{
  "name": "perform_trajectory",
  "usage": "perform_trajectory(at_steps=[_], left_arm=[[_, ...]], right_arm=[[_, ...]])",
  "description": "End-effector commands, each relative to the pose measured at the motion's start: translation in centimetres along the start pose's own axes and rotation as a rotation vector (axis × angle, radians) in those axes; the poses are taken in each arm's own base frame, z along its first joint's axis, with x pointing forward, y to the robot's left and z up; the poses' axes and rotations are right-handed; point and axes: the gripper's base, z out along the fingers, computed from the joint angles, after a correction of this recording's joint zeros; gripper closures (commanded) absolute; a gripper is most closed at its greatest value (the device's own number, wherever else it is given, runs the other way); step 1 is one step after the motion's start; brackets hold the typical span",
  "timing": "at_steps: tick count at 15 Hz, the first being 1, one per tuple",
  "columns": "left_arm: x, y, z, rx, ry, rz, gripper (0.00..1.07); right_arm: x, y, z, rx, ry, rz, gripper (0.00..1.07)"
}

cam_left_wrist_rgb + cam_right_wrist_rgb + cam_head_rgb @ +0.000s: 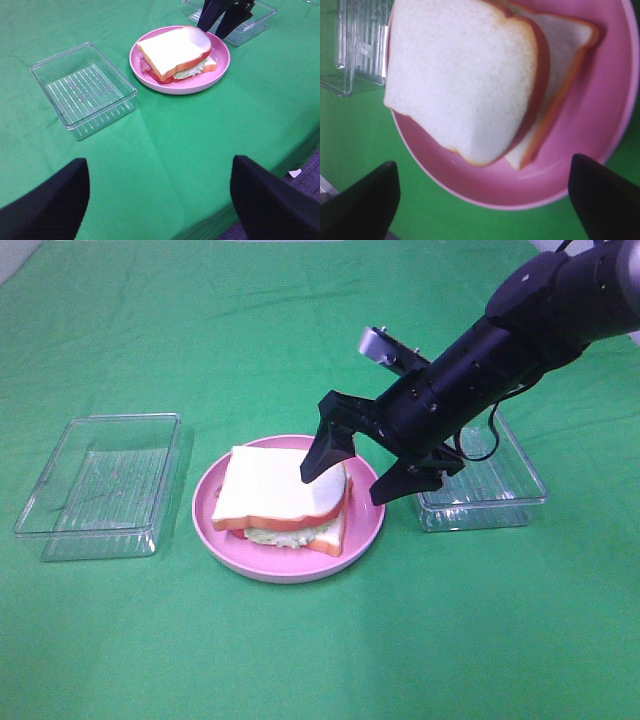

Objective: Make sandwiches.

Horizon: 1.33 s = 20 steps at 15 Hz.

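Observation:
A sandwich (275, 495) lies on the round pink plate (290, 575): white bread on top, pale green lettuce and a reddish layer showing at its edge, another slice beneath. The top slice sits skewed over the lower one. My right gripper (345, 490) hangs open over the sandwich's right end, holding nothing. The right wrist view looks straight down on the sandwich (460, 80) and plate (600, 100) between the spread fingers (370, 200). My left gripper (160, 165) is open and empty near the table's front edge, well away from the sandwich (175, 50).
A clear rectangular tray (100, 485) stands left of the plate. Another clear tray (490, 500) sits to the plate's right, partly under my right arm. Green cloth covers the table.

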Motion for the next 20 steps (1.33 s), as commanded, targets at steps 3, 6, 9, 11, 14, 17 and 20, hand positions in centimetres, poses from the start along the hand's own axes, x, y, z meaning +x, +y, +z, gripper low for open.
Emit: perform_trajectory(at_steps=[3, 6, 9, 11, 14, 17, 20], left_arm=[[0.1, 0.0, -0.2, -0.001, -0.028, 0.000, 0.32], [0.1, 0.0, -0.2, -0.001, -0.028, 0.000, 0.32], [0.1, 0.0, -0.2, -0.001, -0.028, 0.000, 0.32], [0.1, 0.0, -0.2, 0.001, -0.028, 0.002, 0.32], [0.1, -0.1, -0.2, 0.010, -0.028, 0.010, 0.32], [0.1, -0.1, -0.2, 0.010, -0.028, 0.010, 0.32], [0.1, -0.1, -0.2, 0.010, -0.028, 0.009, 0.32]], right_arm=[[2.1, 1.1, -5.5, 0.223, 0.057, -0.173, 0.22], [5.1, 2.3, -10.1, 0.309, -0.015, -0.230, 0.22], [11.1, 3.2, -14.2, 0.320, -0.113, -0.282, 0.22], [14.9, 3.2, -15.8, 0.312, -0.161, -0.310, 0.22], [20.5, 2.5, -17.1, 0.307, -0.197, -0.348, 0.22], [26.7, 0.8, -17.7, 0.338, -0.240, -0.413, 0.22], [31.5, -0.1, -18.9, 0.342, -0.496, -0.520, 0.22]])
